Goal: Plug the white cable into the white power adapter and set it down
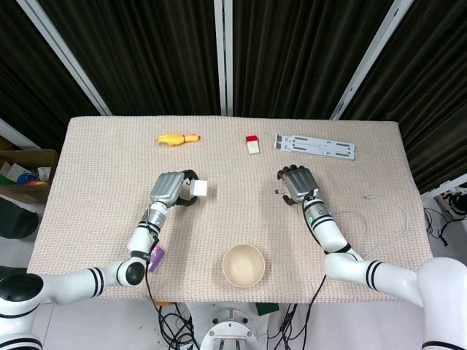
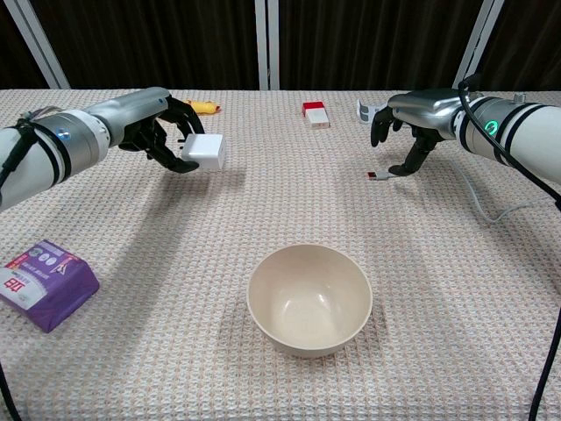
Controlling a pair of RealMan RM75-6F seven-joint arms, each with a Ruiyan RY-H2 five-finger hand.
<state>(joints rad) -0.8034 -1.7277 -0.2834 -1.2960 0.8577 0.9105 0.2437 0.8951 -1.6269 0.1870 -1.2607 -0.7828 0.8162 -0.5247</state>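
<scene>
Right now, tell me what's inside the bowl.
The bowl looks empty: the chest view shows its bare cream inner wall and bottom, and the head view agrees. Only the near inner wall, just under the rim, is hidden in the chest view.

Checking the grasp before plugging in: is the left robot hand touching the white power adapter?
Touching. In the chest view the left robot hand grips the white power adapter, lifted above the table.

adapter (image 2: 207, 151) 1 | cable (image 1: 398, 226) 1 | bowl (image 2: 308, 298) 1 | rubber chicken 1 | purple packet (image 2: 48, 282) 1
</scene>
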